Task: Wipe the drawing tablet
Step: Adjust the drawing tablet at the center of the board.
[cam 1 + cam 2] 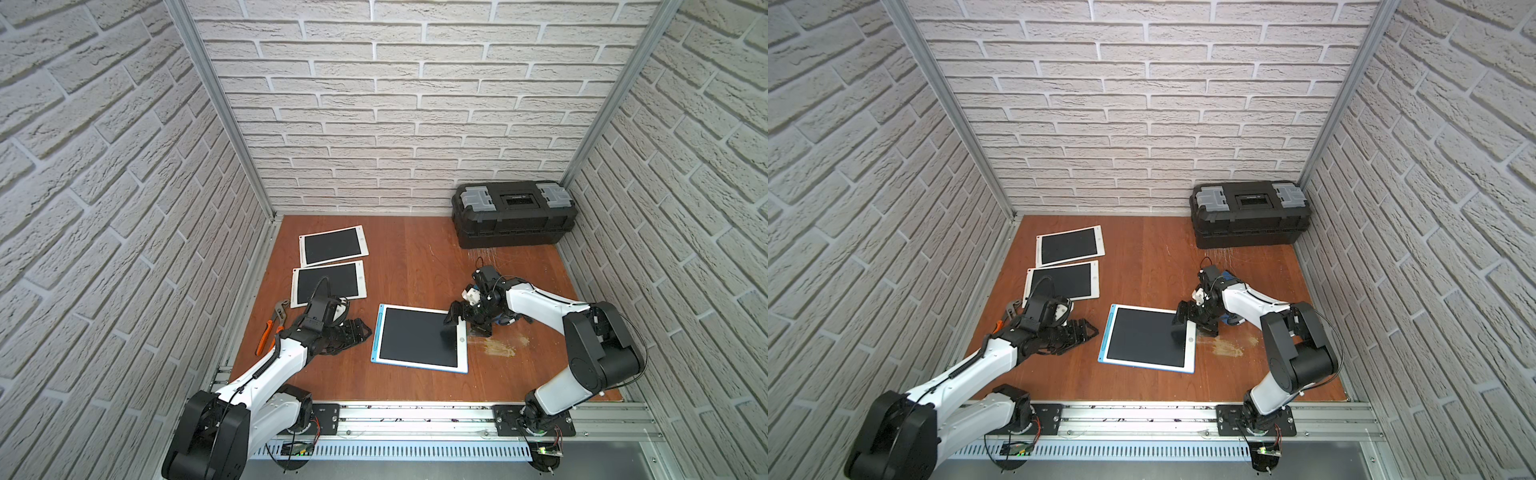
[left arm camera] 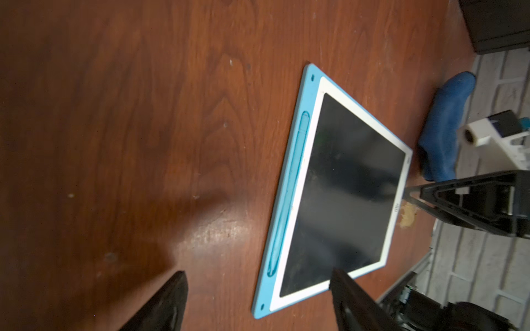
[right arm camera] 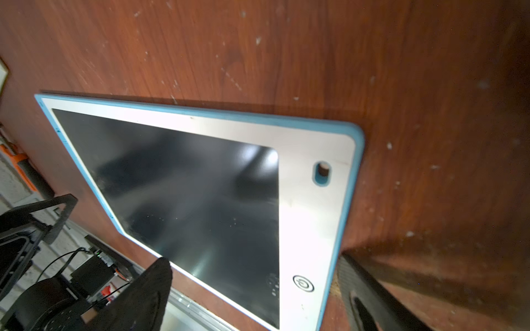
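Tablet [image 1: 419,338] lies flat mid the worktop [image 1: 415,266], looks thin, stiff, light, likely to slide (pin its blue rim, spare the screen); left pincer [image 1: 362,332] wide, empty, just beside it, right pincer [image 1: 465,324] wide, empty, over its button edge.

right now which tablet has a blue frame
The middle tablet, at the centre of the table: its rim is blue. The back tablet and the second tablet by the left wall have white frames.

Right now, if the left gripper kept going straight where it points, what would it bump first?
Probably the blue-edged drawing tablet: the open left gripper points straight at its blue side. Height is unclear, so it might skim over.
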Controlling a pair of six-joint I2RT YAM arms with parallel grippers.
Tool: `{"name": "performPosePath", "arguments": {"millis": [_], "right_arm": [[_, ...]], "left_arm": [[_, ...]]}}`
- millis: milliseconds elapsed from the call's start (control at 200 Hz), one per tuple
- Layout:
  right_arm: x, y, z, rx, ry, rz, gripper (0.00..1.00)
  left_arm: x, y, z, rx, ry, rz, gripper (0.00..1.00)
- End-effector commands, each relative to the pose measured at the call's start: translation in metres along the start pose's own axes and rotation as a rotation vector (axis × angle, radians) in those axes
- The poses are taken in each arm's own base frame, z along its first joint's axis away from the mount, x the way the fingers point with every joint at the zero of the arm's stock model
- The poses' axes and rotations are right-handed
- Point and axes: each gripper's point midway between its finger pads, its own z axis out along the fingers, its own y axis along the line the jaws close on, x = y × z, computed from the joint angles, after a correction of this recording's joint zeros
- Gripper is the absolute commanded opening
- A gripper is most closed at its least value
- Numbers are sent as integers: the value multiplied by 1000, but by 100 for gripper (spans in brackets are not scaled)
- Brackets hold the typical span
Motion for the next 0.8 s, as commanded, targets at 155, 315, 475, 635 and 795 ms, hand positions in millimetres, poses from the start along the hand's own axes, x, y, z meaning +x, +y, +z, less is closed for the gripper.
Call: {"name": "performPosePath", "arguments": {"millis": [155, 315, 475, 635, 795], "right_arm": [[-2, -5, 22, -26, 46, -49, 92], [-4, 3, 27, -78, 68, -53, 92], [-5, 9, 33, -119, 96, -45, 92], [-5, 11, 36, -123, 102, -39, 92], [0, 29, 44, -246, 144, -18, 91]], "left_arm": [[-4, -14, 17, 165, 38, -147, 80], [-6, -11, 20, 192, 50, -186, 80], [-8, -1, 19, 210, 38, -227, 78], [-11, -4, 16, 222, 26, -223, 78], [-11, -4, 18, 234, 28, -225, 77]]}}
